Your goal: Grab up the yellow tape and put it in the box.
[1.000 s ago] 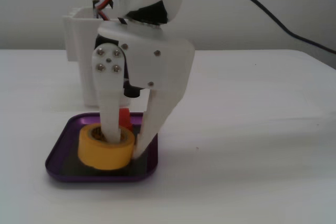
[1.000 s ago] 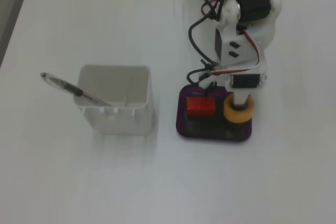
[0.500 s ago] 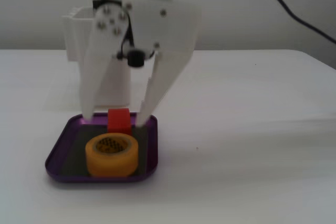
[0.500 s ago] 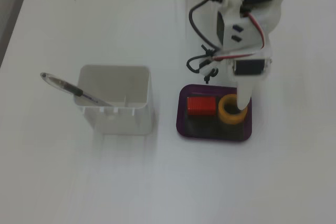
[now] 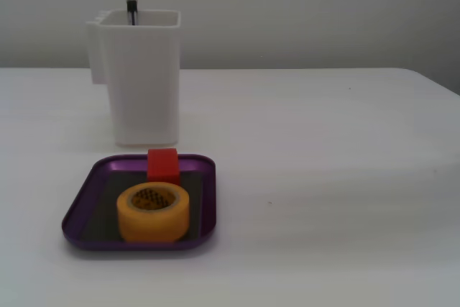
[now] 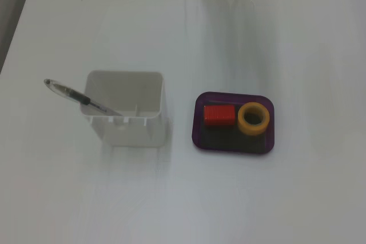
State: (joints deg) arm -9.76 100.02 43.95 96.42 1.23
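White tabletop (image 5: 323, 177): bare, pale wall behind.
Yellow tape (image 5: 153, 211) (image 6: 253, 118): flat in purple box (image 5: 79, 213) (image 6: 234, 144), beside red cube (image 6: 219, 115).
Claw: at the top edge of the top-down view; opening cannot be judged.
Pen (image 6: 80, 99): partly hidden in white container (image 5: 140, 77).

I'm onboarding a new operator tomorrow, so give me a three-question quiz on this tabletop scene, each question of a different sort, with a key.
1. True or false: the yellow tape lies flat inside the box.
2. Multiple choice: what shares the box with the tape? A) a pen B) a red cube C) nothing
3. Short answer: where is the pen?

Key:
1. True; it rests on the dark floor, hole facing up.
2. B; the two lie side by side in the top-down fixed view.
3. Leaning in the white container, tip sticking out over its rim.
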